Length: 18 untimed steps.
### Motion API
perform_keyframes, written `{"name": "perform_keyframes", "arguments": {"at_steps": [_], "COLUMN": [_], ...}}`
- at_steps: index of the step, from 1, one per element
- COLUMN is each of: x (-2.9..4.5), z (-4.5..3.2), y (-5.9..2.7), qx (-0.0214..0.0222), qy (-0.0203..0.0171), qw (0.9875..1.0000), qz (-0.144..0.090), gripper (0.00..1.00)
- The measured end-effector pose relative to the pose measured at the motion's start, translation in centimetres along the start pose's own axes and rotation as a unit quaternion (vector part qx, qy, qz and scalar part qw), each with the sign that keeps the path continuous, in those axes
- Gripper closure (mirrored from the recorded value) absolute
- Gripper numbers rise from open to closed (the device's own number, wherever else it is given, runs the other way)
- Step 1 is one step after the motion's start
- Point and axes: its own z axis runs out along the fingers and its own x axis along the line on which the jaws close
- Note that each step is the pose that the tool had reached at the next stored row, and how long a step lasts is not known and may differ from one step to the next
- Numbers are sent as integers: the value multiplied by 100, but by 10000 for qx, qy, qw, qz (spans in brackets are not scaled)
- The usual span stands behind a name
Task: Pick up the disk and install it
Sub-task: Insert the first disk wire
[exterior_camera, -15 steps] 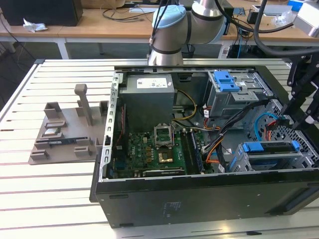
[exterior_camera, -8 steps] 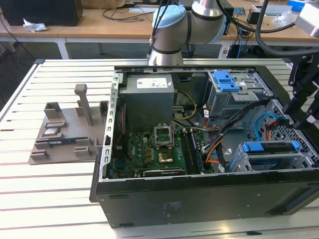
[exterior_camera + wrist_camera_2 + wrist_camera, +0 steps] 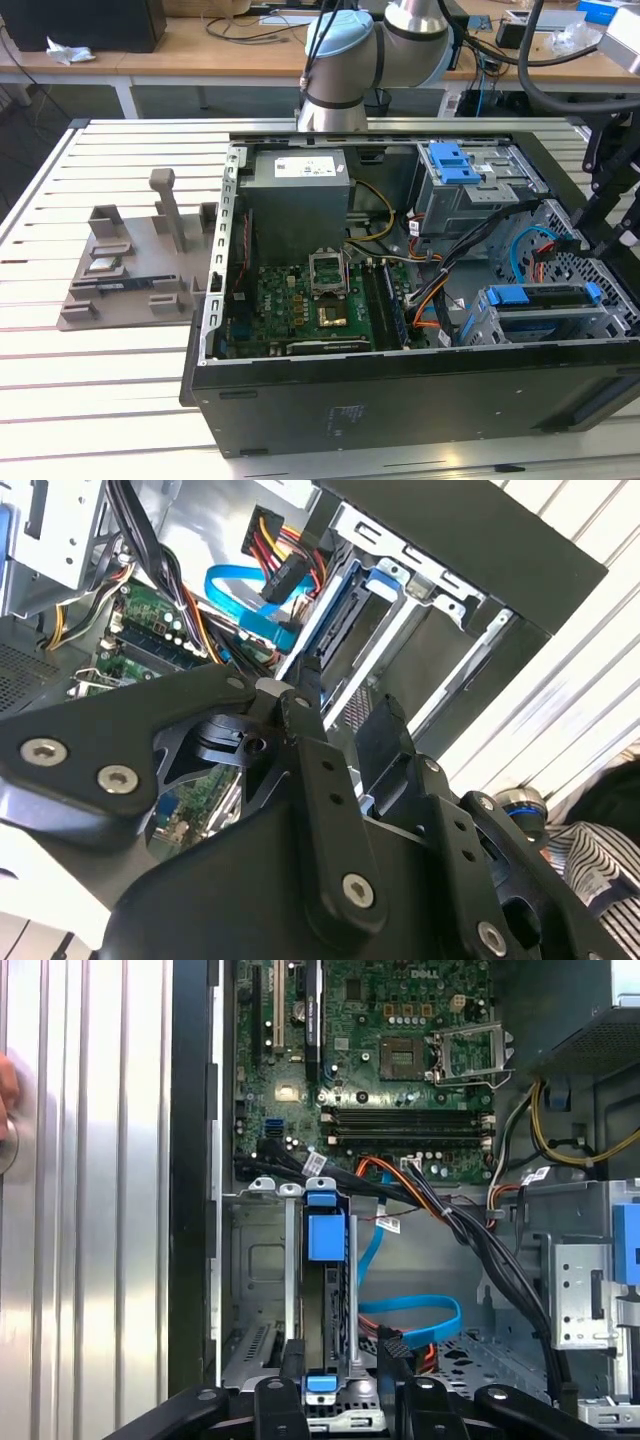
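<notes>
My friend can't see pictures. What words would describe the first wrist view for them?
A flat disk with bright blue plastic rails stands edge-on in a grey metal drive cage inside an open black computer case. The black gripper is close to its end; a green motherboard lies beyond.

Open computer case on slatted white surface; inside, green motherboard, grey power supply, blue-latched drive cage, looped blue cable. Grey plastic fixture beside the case, toward the exterior view's left
</notes>
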Motion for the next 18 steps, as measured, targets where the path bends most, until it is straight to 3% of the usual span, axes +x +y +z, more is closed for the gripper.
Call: {"name": "perform_keyframes", "arguments": {"at_steps": [18], "x": [-31], "z": [16], "y": [-147], "qx": [0], "qy": [-1], "qw": [10000], "qz": [0], "gripper": [58]}}
